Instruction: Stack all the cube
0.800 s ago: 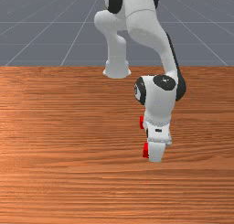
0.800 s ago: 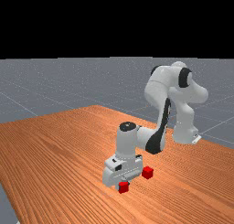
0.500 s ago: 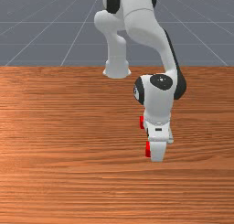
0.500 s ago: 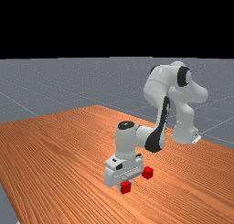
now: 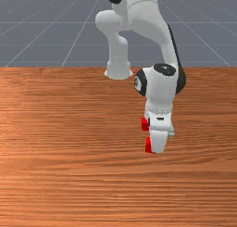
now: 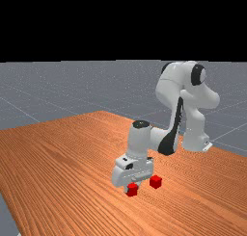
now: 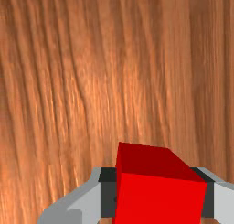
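My gripper [image 6: 129, 187], low in the far view's middle, is shut on a red cube [image 6: 132, 190]. In the wrist view the dark pads of the gripper [image 7: 157, 193] press this held red cube [image 7: 157, 198] from two sides. It looks slightly raised above the wood. Another red cube [image 6: 156, 182] rests on the table, close by on the far view's right. The front view has that resting cube [image 5: 145, 124] beside the hand, nearer the arm's base, and the held cube [image 5: 148, 146] partly hidden behind the hand.
The orange-brown table [image 5: 69, 142] lies under both cubes. The arm's base [image 5: 118, 68] stands at the table's back edge in the front view. The hand's wide body hangs close beside the resting cube.
The hand and the cube in it have risen, moving up in the front and far views. The other cube has stayed where it was.
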